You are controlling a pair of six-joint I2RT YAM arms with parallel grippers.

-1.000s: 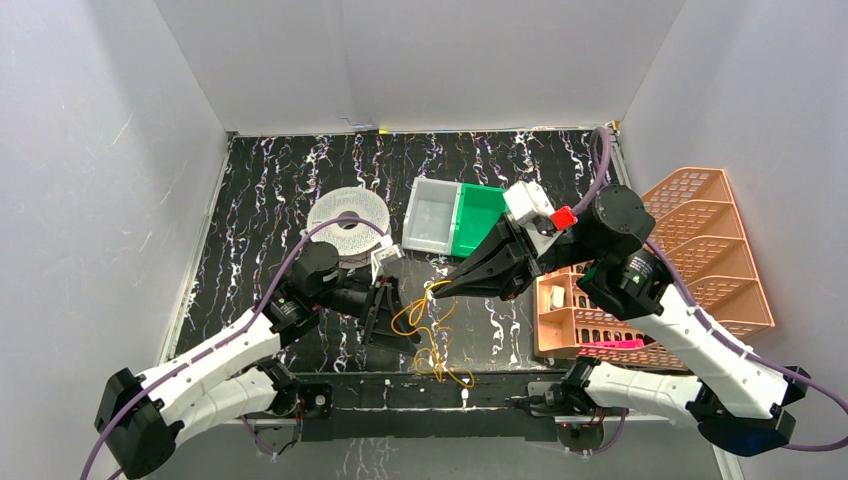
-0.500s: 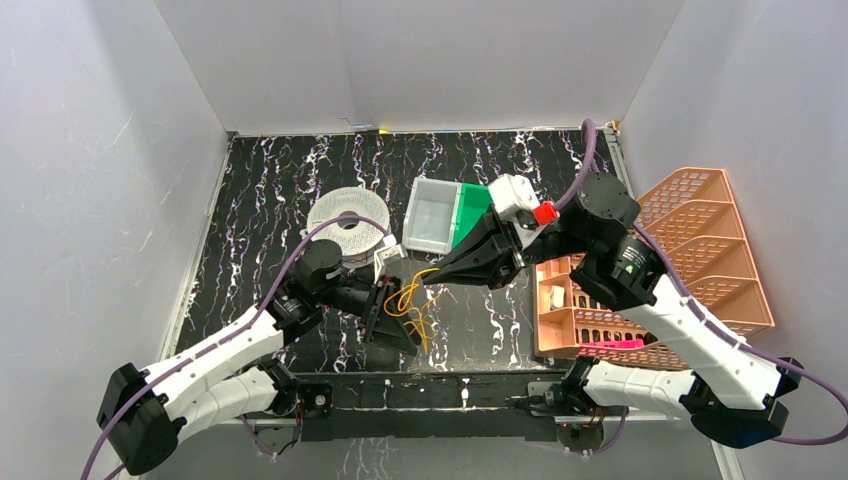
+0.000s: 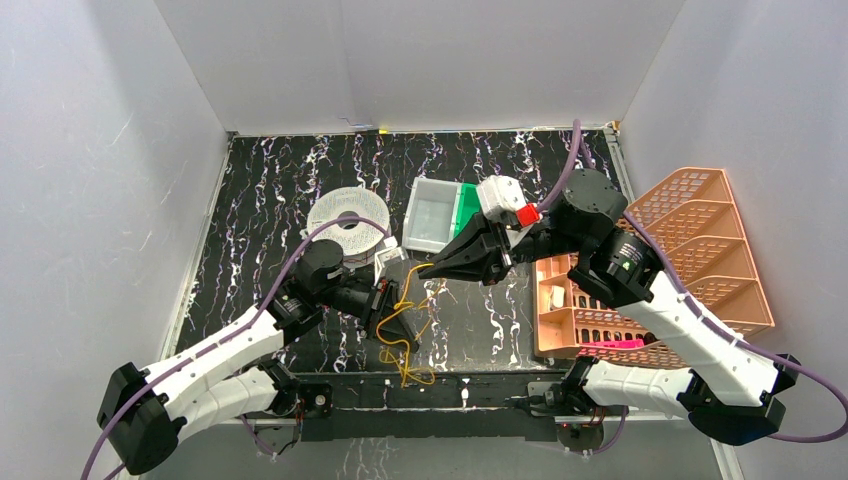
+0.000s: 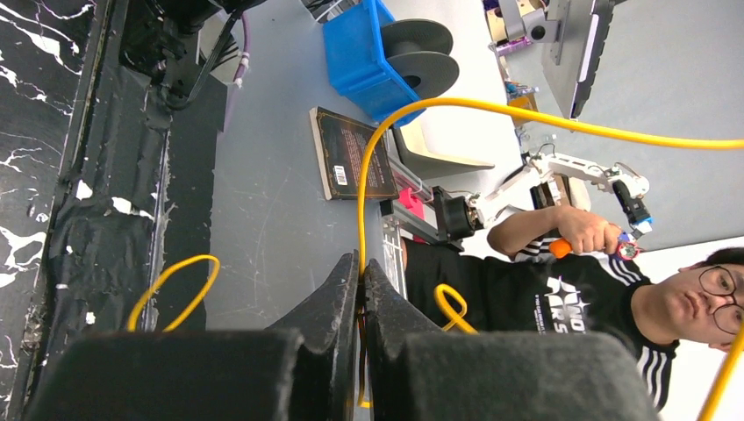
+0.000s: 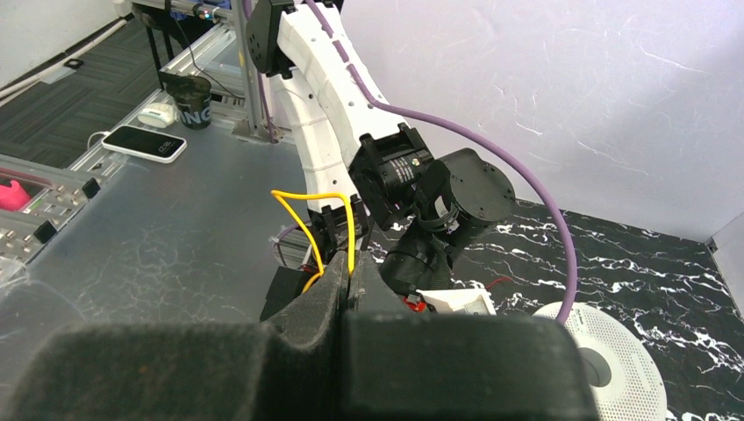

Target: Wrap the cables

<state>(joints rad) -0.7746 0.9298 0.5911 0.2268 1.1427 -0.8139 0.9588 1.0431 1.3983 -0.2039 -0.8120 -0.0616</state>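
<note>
Cables [image 4: 526,112]: hair-thin, light, limp, likely slippery.
Location: strung between both grippers, slack loops trailing to desk [image 3: 270,190] front edge.
Left gripper [image 4: 361,267]: jaws clenched on yellow strand.
Right gripper [image 5: 345,267]: likewise.
You grip close to the slack and keep tension gentle; loops look prone to tangling.

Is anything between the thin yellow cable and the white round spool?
Only the left arm's own wrist, beside the white round spool; nothing loose lies between it and the thin yellow cable.

Two arms [image 3: 225,350] [image 3: 690,325], one spool [image 3: 348,222], one bin [image 3: 430,215], one rack [image 3: 715,250], one cable tangle [image 3: 408,330].
</note>
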